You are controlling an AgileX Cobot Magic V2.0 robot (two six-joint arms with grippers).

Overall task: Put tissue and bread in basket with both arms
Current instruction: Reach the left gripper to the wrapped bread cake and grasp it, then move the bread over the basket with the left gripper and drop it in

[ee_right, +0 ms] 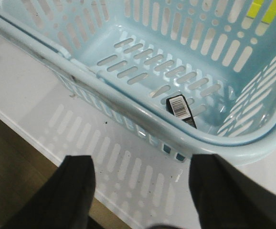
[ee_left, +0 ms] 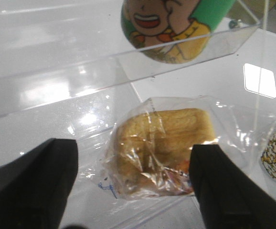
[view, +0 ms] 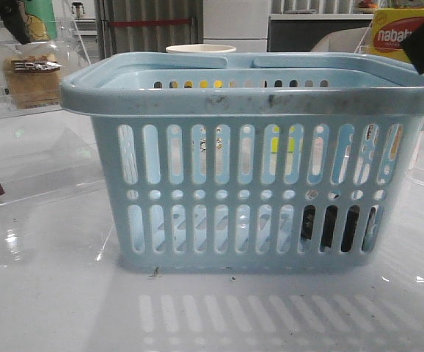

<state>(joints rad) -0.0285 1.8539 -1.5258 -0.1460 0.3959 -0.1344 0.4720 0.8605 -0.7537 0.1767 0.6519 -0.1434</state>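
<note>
1. The left gripper (ee_left: 133, 186) has its jaws spread wide with nothing between them, one finger (ee_left: 30, 183) on either side of the bread (ee_left: 162, 150) below.
2. The bread, in clear wrap, lies on a clear shelf; in the front view it (view: 32, 77) shows at the far left, behind the basket, with a dark label on top.
3. Just beyond the bread in the left wrist view stands a green cup (ee_left: 171, 26) with a cartoon face.
4. The right gripper (ee_right: 140, 191) is also spread and grasps nothing; it hangs over the white table (ee_right: 28, 90), just outside the basket rim (ee_right: 143, 117).
5. The tissue (ee_right: 181, 109), a dark pack with a white barcode, lies on the basket floor against the near wall; in the front view it (view: 329, 224) shows dark through the slots at lower right.
6. The basket (view: 252, 176) stands upright on the table.
7. A yellow box (view: 392, 33) sits at far right, behind the basket.
</note>
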